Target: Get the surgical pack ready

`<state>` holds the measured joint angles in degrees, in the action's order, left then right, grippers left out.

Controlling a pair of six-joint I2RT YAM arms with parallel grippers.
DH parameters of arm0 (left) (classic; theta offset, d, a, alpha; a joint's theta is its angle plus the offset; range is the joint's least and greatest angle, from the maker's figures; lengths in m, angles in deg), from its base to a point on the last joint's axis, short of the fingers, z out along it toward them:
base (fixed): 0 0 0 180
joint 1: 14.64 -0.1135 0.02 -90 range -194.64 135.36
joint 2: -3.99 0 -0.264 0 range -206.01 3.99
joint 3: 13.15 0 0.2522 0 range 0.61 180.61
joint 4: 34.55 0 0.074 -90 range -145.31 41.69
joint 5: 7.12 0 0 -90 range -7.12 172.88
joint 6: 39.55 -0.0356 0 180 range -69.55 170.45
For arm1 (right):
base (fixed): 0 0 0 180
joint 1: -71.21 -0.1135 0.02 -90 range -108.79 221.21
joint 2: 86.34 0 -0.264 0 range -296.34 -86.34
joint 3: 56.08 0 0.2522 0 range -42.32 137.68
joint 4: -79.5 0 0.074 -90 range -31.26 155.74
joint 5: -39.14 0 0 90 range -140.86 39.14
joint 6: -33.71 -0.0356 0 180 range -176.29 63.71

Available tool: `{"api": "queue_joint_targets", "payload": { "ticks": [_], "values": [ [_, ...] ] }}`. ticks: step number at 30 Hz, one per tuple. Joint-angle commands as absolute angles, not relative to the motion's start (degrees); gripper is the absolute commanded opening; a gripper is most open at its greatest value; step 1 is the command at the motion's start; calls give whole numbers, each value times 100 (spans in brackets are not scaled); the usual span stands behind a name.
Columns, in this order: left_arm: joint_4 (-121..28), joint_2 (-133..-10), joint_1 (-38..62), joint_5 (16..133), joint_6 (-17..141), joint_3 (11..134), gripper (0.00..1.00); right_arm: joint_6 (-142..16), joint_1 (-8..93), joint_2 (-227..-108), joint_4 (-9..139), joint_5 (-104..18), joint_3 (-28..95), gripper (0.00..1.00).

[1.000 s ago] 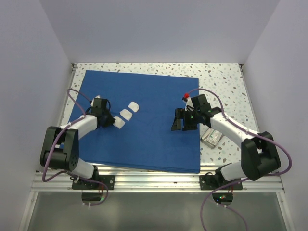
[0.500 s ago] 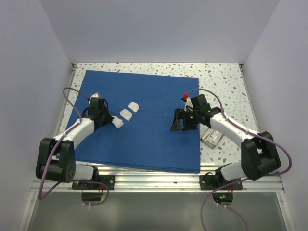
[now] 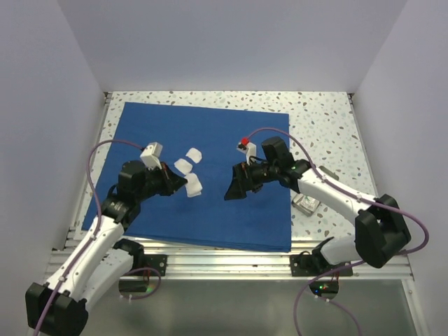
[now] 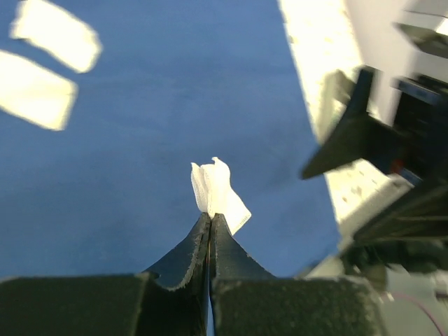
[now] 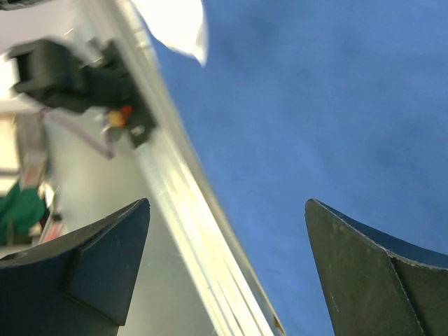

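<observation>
Holding gauze square (image 4: 217, 192) over drape (image 3: 210, 133), your left jaws pinched tight; right jaws wide, empty; tray (image 3: 306, 203) beside drape's right edge.

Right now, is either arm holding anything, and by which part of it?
The left gripper pinches a gauze square by one end, above the blue cloth. The right gripper is open and empty.

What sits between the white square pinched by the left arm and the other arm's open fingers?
Nothing visible. The gauze square, pinched in the shut left fingers, faces the open right fingers across bare blue drape. Two other gauze squares lie farther back, off that line.
</observation>
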<state>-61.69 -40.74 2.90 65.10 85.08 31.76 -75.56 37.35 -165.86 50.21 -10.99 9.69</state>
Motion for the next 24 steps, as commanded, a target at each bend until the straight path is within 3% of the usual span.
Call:
{"api": "queue_joint_targets", "payload": {
  "ticks": [1, 12, 24],
  "values": [
    [-5965, -3601, 434, 5268, 8411, 3119, 0, -7536, 3501, -16421, 5826, -297, 1086, 96],
    [-5157, -2897, 478, 3543, 8701, 2777, 0, -8301, 3043, -16350, 7215, 187, 892, 96],
    [-5077, -2747, 505, 3313, 8727, 2838, 0, -8801, 2639, -16851, 7883, 108, 971, 85]
  ]
}}
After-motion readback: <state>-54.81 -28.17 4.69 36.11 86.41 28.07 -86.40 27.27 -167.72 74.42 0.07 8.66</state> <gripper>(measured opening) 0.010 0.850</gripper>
